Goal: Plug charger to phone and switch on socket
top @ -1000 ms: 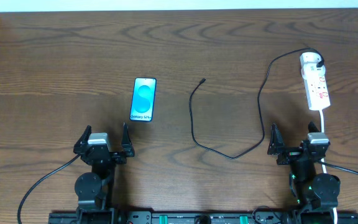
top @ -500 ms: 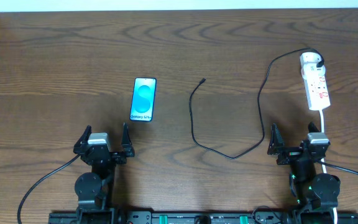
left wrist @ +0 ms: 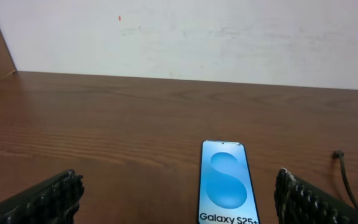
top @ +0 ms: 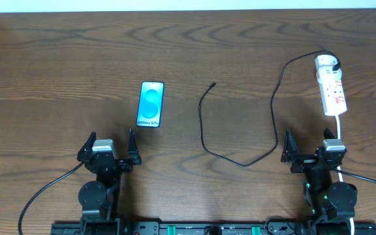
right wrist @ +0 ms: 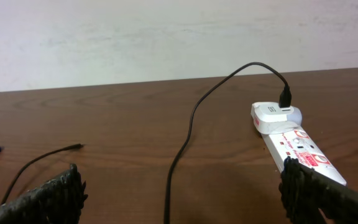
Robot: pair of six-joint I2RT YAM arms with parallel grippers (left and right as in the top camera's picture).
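Note:
The phone [top: 151, 104] lies flat left of centre, blue screen up; it also shows in the left wrist view [left wrist: 225, 183]. The thin black charger cable [top: 240, 162] loops across the table, its free plug [top: 213, 85] right of the phone, its other end in a white adapter [top: 328, 64] on the socket [top: 332, 88]. The socket shows in the right wrist view [right wrist: 297, 147] with the cable [right wrist: 188, 134]. My left gripper [top: 109, 147] is open and empty near the front edge, just short of the phone. My right gripper [top: 311, 149] is open and empty, in front of the socket.
The socket's white lead [top: 339, 124] runs toward the right arm's base. A white wall [left wrist: 185, 37] stands behind the table's far edge. Thick black robot cables [top: 41, 192] trail at the front corners.

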